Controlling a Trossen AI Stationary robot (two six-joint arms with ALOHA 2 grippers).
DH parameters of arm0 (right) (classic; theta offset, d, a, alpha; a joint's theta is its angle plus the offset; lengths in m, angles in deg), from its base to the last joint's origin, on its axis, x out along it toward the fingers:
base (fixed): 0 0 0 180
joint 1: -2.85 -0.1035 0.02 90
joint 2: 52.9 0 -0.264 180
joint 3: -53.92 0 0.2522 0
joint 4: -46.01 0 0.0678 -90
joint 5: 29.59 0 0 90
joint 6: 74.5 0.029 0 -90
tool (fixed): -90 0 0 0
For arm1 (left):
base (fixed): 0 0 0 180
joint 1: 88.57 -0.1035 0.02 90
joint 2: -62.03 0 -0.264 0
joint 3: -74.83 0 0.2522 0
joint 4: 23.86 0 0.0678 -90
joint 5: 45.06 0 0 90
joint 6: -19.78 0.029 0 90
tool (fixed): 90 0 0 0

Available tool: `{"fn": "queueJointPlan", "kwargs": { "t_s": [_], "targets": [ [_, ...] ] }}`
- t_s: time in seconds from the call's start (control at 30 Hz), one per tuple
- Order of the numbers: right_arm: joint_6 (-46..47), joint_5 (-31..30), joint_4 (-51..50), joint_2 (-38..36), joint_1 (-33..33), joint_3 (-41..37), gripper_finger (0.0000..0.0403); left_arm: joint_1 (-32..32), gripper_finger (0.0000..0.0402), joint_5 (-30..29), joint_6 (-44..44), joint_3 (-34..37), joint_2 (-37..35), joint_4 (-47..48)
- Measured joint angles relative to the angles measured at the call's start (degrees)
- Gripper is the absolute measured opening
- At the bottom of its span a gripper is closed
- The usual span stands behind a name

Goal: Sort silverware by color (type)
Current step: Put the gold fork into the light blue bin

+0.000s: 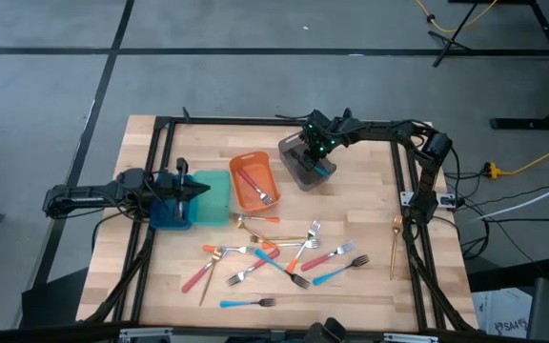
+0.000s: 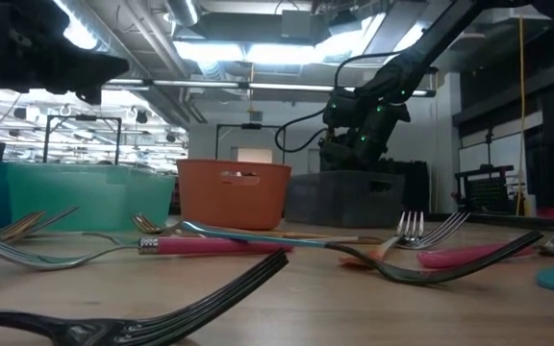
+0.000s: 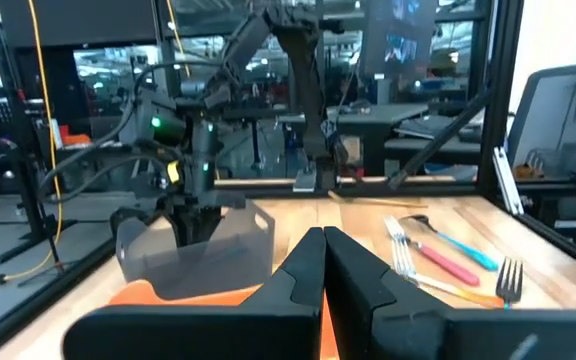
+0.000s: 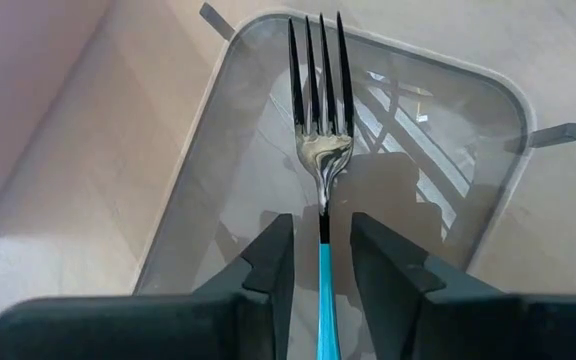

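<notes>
Overhead, from left to right. The left gripper [image 1: 198, 188] waits at the left side of the wooden bench [image 1: 351, 295] with its jaws closed on nothing, above the blue bin [image 1: 172, 215] and at the edge of the teal bin [image 1: 219, 198]. Just right of the teal bin stands the orange bin [image 1: 253, 183], which holds a red-handled fork [image 1: 258, 190]. Right of it, tilted and near the bench's far edge, stands the grey bin [image 1: 299, 164]. The right gripper [image 1: 320, 152] hangs over the grey bin; in the right wrist view its jaws stand slightly parted on either side of a blue-handled fork [image 4: 321, 170], whose tines point down into the bin's translucent interior. Whether the jaws touch the handle cannot be told.

The loose silverware [image 1: 274, 259] lies scattered on the near half of the bench, some of it close to the bins: forks with red or pink, orange and blue handles, several crossing one another at the centre. One blue-handled fork [image 1: 246, 303] lies alone near the front edge. A gold utensil [image 1: 395, 246] lies by itself at the right side, near the frame of the right arm
</notes>
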Motion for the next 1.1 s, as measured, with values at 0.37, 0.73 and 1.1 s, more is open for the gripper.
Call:
{"fn": "queueJointPlan", "kwargs": {
  "t_s": [0.37,0.73,1.1],
  "targets": [
    [0.0,0.0,0.0,0.0,0.0,0.0,0.0095,0.0,0.0078,0.0,-12.0,0.0,0.0,-5.3],
    [0.0,0.0,0.0,0.0,0.0,0.0,0.0095,0.0,0.0169,-0.5,-13.6,0.0,0.0,-5.4],
    [0.0,0.0,0.9,0.0,0.0,0.0,0.0095,0.0,0.0171,-2.1,-19.0,0.0,0.1,-10.1]
  ]
}}
